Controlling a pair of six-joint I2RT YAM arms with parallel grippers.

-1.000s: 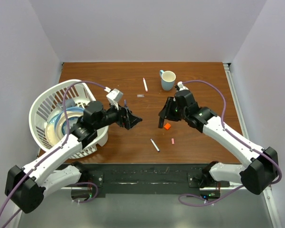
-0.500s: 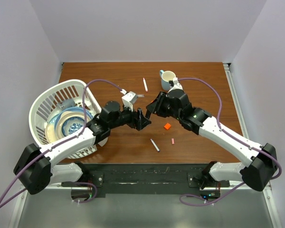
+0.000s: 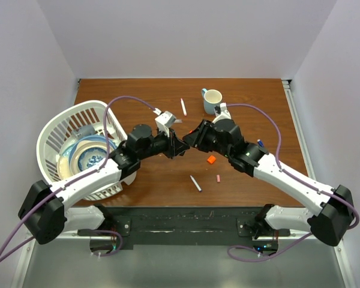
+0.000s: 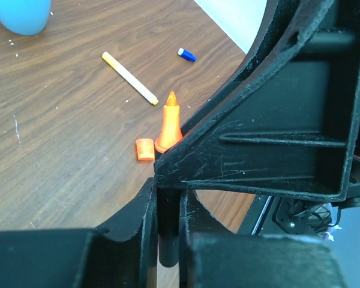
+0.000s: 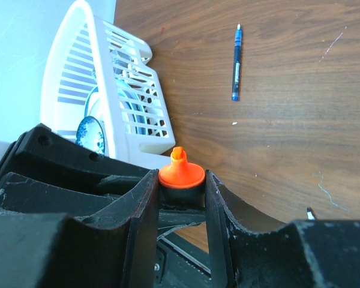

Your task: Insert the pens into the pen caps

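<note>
The left gripper (image 4: 168, 192), wide a second ago, has now closed to a narrow gap on the black barrel of the highlighter (image 4: 168, 123). The right gripper (image 5: 181, 180) is unchanged, clamped on the same highlighter just behind its orange tip. Both arms have converged over the middle of the counter (image 3: 138, 96), so the highlighter is held at two points above the wood, not resting on it.

Probable meaning: a handover or re-grip ahead of capping. The orange cap (image 4: 144, 149) lies loose on the counter just below the tip, not yet fitted.

Obscured: in the top view the two grippers mask the highlighter almost entirely. The barrel is dark against dark fingers, so the firmness of the left hold cannot be judged. A pink cap (image 3: 218, 178) and a grey pen (image 3: 195, 183) lie toward the near edge.
</note>
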